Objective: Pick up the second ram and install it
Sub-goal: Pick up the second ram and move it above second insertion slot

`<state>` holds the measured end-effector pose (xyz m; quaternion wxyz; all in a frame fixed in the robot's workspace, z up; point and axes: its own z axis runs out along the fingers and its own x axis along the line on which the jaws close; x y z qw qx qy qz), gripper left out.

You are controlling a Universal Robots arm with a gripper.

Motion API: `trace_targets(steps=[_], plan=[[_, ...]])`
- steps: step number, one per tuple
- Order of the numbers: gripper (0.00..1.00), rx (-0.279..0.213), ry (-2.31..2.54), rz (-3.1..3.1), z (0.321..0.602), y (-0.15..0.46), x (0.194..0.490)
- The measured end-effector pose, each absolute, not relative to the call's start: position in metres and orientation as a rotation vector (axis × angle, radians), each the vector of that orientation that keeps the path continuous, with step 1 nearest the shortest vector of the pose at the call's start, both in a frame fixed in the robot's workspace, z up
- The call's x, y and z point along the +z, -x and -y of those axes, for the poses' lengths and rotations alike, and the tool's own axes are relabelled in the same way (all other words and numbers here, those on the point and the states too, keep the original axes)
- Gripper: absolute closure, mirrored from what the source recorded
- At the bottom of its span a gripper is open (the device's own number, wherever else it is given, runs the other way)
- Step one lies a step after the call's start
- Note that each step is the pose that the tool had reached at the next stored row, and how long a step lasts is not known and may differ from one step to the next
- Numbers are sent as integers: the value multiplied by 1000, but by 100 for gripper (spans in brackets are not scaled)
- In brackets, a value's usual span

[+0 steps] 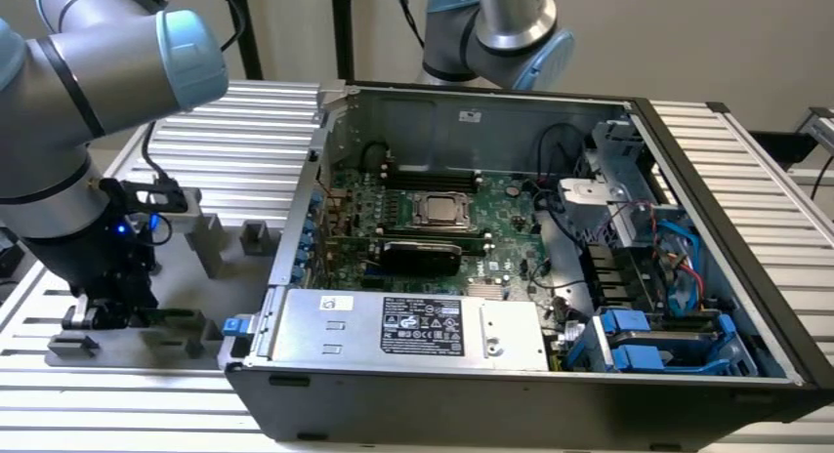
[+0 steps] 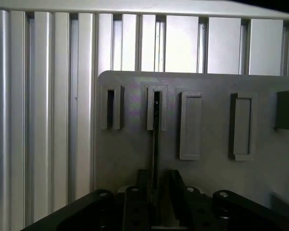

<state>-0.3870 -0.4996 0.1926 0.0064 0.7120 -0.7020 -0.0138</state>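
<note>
Gripper (image 2: 156, 183), one, jaws partly spread and not yet clamped, astride the second ram (image 2: 155, 144), which stands on edge in a slot of the grey fixture plate (image 2: 130, 154); grasp judged best taken squarely on its flat faces, centred, without twist.

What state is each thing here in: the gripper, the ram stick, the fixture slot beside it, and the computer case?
gripper: partly open, jaws either side of the second ram.
second ram: standing on edge in its fixture slot, not lifted.
neighbouring slot: empty.
computer case: side open, motherboard exposed.
</note>
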Motion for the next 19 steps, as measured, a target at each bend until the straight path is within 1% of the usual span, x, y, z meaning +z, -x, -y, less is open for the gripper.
trace_targets(steps=[7, 8, 9, 11, 12, 13, 15, 19], plan=[[67, -46, -2227, 2195, 500, 387, 193], [69, -46, -2226, 2195, 500, 387, 194], [76, -46, -2226, 2195, 500, 387, 193], [76, -46, -2226, 2195, 500, 387, 193], [83, -46, -2226, 2195, 500, 387, 193], [83, -46, -2226, 2195, 500, 387, 193], [86, -47, -2226, 2195, 500, 387, 193], [86, -47, -2225, 2196, 500, 387, 193]])
